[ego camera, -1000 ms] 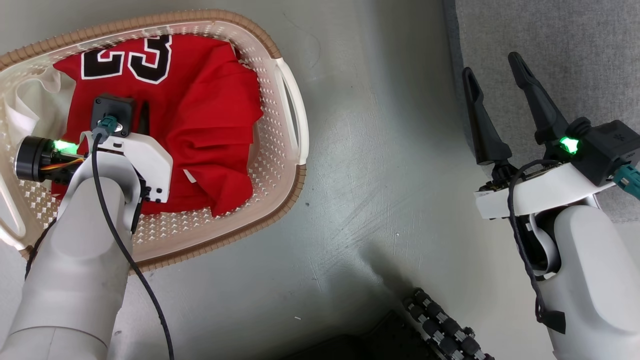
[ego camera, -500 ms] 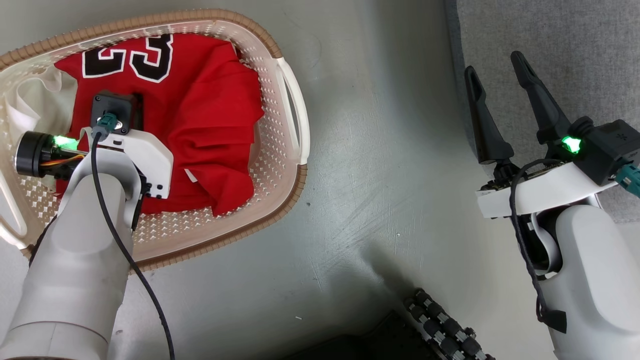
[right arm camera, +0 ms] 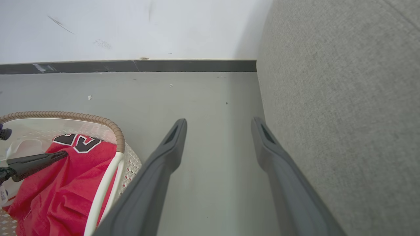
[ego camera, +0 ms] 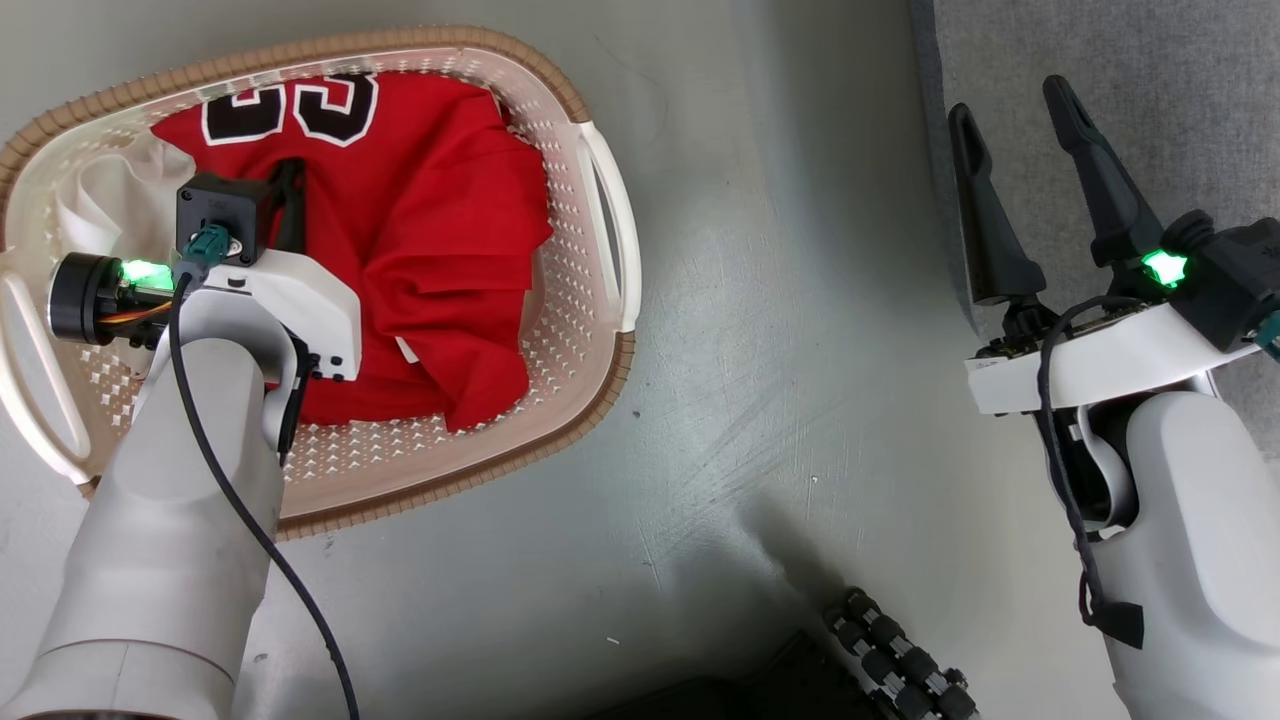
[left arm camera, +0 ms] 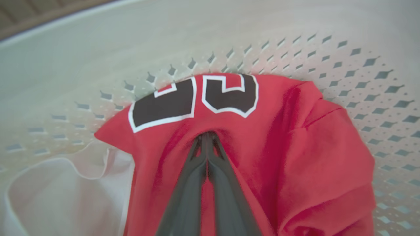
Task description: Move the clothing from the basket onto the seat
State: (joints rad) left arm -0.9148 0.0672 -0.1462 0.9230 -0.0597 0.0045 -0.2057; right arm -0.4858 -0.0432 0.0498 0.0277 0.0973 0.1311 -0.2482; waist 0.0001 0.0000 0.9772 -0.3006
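Clothing lies bunched in the basket, at approx. 10 o'clock in head view, on grey floor. Seat is at 1–2 o'clock, well apart from basket, bare floor betw. them.

L gripper is down in the pile, fingers pressed together w/ a small ridge of red fabric pinched at the tips, just at 6 o'clock of the number 23 in L wrist view. R gripper hangs spread wide & empty beside the seat's edge.

Handling, my read:
- Thin sports knit: v. light, fully limp, prob. a bit slick, so it will drape and trail below the pinch.
- Not fragile, so a firm squeeze is fine.
- Risks: a shallow pinch slipping off, the tail catching on rim or perforated wall, or a 2nd garment dragging along.
- Folds at 4 o'clock of the pile look layered; can't tell if one piece or two.
- White fabric at 9 o'clock of the pile: can't tell if it's the same garment.
- Best hold is a thick gathered fold near the middle, not a loose edge. Lift should go high enough for the tail to clear the rim.
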